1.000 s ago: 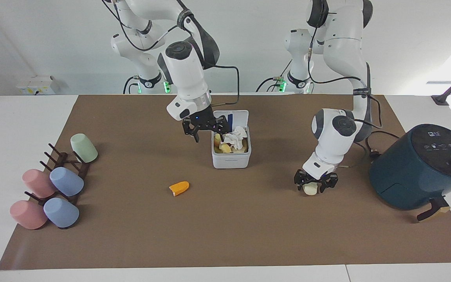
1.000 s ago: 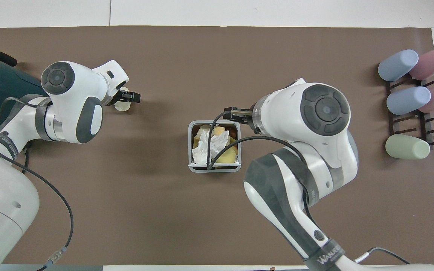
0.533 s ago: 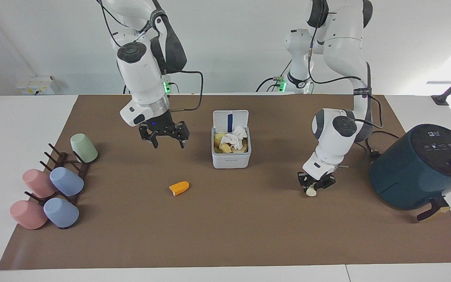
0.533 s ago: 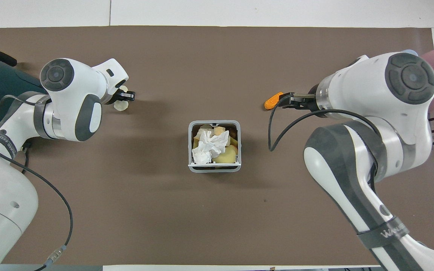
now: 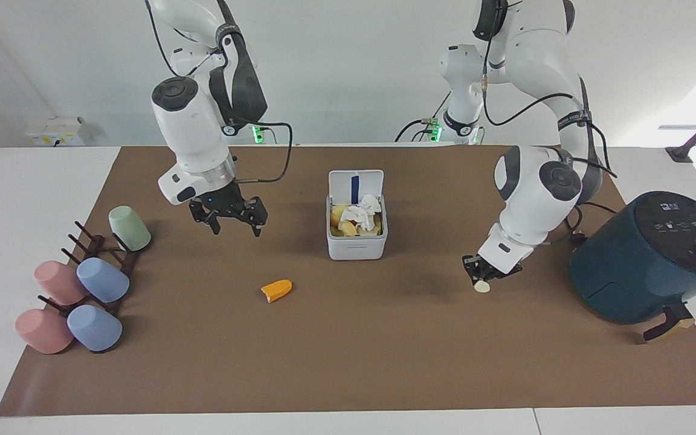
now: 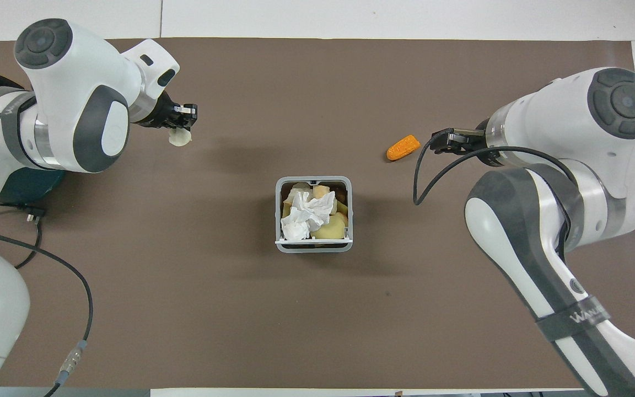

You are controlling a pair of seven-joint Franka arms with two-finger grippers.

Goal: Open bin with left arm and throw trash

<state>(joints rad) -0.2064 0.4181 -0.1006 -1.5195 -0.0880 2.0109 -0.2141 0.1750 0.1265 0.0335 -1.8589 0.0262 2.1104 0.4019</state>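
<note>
We see the bin (image 5: 357,232) standing near the middle of the tabletop (image 5: 348,362), its lid (image 5: 356,184) swung up and leaning toward the robots' edge. Inside it lie a crumpled white tissue (image 5: 362,212) and several pale yellow scraps (image 6: 329,229), filling it close to the rim.

The left gripper (image 5: 482,277) hangs well above the brown mat (image 6: 196,309) toward the left arm's end of the tabletop, beside the dark teal air fryer (image 5: 650,257). Its jaws are pinching the cream lumpy piece (image 5: 481,287), which sits at their tips; the piece is well clear of the mat.

The right gripper (image 5: 232,216) is raised over bare mat toward the right arm's end of the tabletop, with its jaws spread and nothing between them. The orange wedge-shaped piece (image 5: 277,290) lies on the mat, farther from the robots than the bin and toward the right arm's end, close to the right gripper.

By the edge at the right arm's end, a dark rack (image 5: 97,251) carries pastel cups (image 5: 103,280) in green, blue and pink, tipped on their sides.
</note>
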